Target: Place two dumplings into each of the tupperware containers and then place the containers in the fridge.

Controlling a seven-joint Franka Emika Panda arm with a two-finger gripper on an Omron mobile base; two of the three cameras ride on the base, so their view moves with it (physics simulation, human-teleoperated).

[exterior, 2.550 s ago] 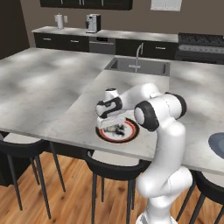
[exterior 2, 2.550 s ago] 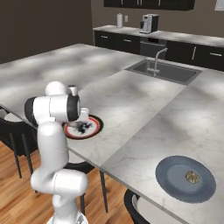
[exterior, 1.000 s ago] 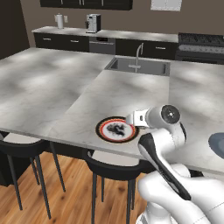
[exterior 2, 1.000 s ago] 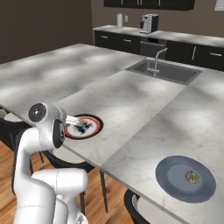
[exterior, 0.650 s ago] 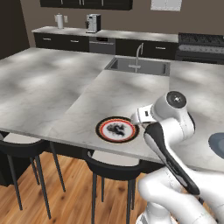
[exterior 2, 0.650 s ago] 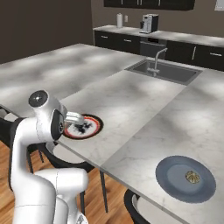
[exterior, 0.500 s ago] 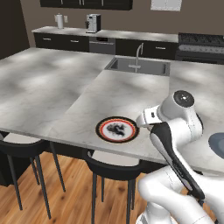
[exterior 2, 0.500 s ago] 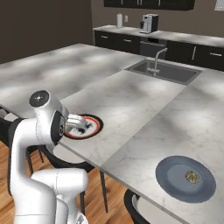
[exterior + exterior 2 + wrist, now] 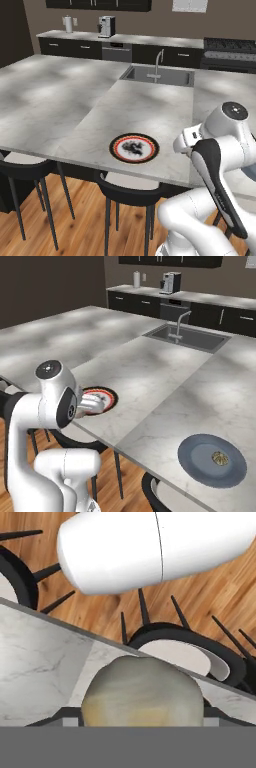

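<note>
red-rimmed plate (image 9: pixel 134 148) left, near counter (image 9: pixel 75 100) edge, dark bits on it | gripper (image 9: pixel 141 721) clamped on dumpling (image 9: pixel 142 693), over near edge above stools (image 9: pixel 182 652) | blue plate (image 9: pixel 212 460) right, one dumpling on it (image 9: pixel 218 457)

Base views show one counter (image 9: pixel 75 105) (same side), hand view close, downward

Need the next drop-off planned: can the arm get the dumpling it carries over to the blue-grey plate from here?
Probably yes. The dumpling sits in the end effector, and the marble counter toward the blue-grey plate looks bare.
</note>
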